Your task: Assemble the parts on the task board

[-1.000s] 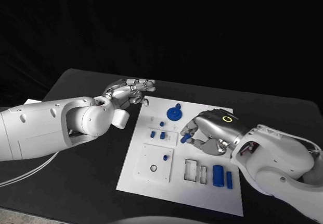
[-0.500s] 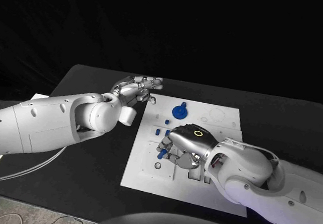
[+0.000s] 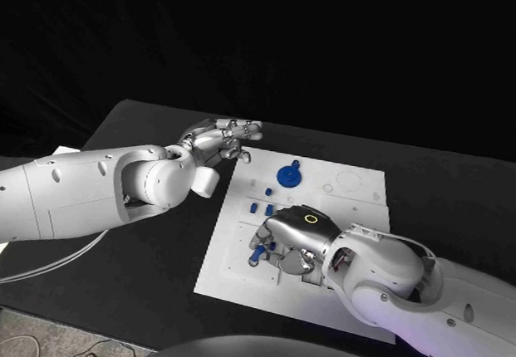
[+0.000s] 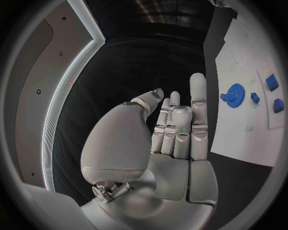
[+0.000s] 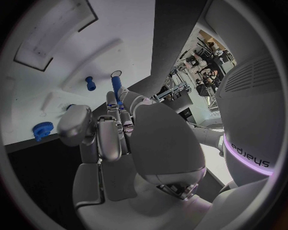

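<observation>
The right hand (image 3: 287, 243) has carried its pinched blue peg (image 3: 256, 253) down to mid-frame over the task board (image 3: 350, 204), nearing insertion; the left hand (image 3: 219, 142) hovers with fingers loosely apart, holding nothing.

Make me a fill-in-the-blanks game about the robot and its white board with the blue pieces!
1. The right hand pinches a small ____ peg over the task board.
2. The left hand holds ____.
3. The blue gear lies on the ____ task board.
4. The table is ____.

Missing words: blue; nothing; white; black
</observation>
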{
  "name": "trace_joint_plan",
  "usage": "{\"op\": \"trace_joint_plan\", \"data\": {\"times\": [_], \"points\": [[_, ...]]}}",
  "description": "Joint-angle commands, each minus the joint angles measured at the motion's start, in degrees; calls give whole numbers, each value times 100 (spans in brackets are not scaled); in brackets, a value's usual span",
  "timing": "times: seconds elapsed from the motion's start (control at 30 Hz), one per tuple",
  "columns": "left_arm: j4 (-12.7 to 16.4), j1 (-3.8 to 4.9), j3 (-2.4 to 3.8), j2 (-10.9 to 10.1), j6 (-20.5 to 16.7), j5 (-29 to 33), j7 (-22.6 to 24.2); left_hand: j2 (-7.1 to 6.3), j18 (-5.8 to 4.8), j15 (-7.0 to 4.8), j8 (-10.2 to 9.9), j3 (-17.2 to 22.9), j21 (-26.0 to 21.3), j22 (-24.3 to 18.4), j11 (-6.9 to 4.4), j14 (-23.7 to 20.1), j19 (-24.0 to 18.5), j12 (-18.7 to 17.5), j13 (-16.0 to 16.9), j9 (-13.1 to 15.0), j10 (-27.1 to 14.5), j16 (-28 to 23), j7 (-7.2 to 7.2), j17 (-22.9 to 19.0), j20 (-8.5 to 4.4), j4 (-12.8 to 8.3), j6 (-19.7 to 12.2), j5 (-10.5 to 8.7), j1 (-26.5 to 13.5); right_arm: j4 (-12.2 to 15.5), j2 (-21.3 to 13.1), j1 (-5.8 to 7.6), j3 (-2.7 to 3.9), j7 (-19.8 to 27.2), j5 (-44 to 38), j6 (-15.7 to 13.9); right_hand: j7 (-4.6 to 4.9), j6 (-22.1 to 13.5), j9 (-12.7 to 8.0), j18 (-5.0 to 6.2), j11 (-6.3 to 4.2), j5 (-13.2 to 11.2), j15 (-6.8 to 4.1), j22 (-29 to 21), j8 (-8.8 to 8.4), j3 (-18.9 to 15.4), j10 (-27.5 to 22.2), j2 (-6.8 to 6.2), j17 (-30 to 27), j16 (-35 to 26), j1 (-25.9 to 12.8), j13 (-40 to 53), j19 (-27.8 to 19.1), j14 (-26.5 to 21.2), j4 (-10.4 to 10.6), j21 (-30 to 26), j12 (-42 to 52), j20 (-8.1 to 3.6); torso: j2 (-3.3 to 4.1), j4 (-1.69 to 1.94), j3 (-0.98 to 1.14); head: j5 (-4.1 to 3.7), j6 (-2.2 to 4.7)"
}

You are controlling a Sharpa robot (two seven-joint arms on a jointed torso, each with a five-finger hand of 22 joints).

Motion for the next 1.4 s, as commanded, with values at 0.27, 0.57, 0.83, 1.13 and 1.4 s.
{"op": "trace_joint_plan", "data": {"times": [0.27,0.57,0.83,1.13,1.4], "points": [[-18,3,3,22,118,1,17,27,101,17,1,-39,-39,-13,14,-42,-24,40,10,-3,-47,-9,22,-14,1,-6,-40,-33,-17,-19,64,-55,-10,96,-98,204,34,14,5,26,-88,14,-18,-1,27,41,111,-37,-3,19,-4,1,14,232,-6,13,-35,-5,1,-2,3,12,-11],[-15,3,3,22,121,0,15,27,101,17,1,-39,-39,-13,14,-42,-24,40,10,-3,-47,-9,22,-14,1,-6,-40,-33,-17,-113,98,-62,-23,-15,-238,317,35,15,5,26,-88,15,-17,-3,27,46,112,-40,-2,20,-6,1,13,232,-12,11,-38,-4,-1,6,-2,1,-27],[-16,3,3,14,118,-1,13,27,101,17,1,-39,-39,-13,14,-42,-24,40,10,-3,-47,-9,22,-14,1,-6,-40,-33,-17,-140,117,-71,-32,-74,-380,303,38,16,5,27,-85,13,-16,-8,25,48,113,-44,-8,16,-17,2,10,231,-14,8,-42,-3,-3,7,-3,-1,-37],[-8,3,3,5,118,-2,11,27,101,17,1,-39,-39,-13,14,-42,-24,40,10,-3,-47,-9,22,-14,1,-6,-40,-33,-17,-150,166,-76,-42,-142,-471,412,39,19,5,27,-83,12,-12,-11,24,53,119,-56,-7,18,-46,4,7,230,-20,6,-49,0,-3,0,-4,2,-39],[-2,3,3,2,117,-6,9,27,101,17,1,-39,-39,-13,14,-42,-24,40,10,-3,-47,-9,22,-14,1,-6,-40,-33,-17,-228,247,-75,-102,-184,-471,417,119,-525,-87,89,83,27,140,-407,-39,-204,-715,-424,-273,-144,-562,-33,-166,158,123,-276,-142,110,-7,4,-3,-2,-40]]}}
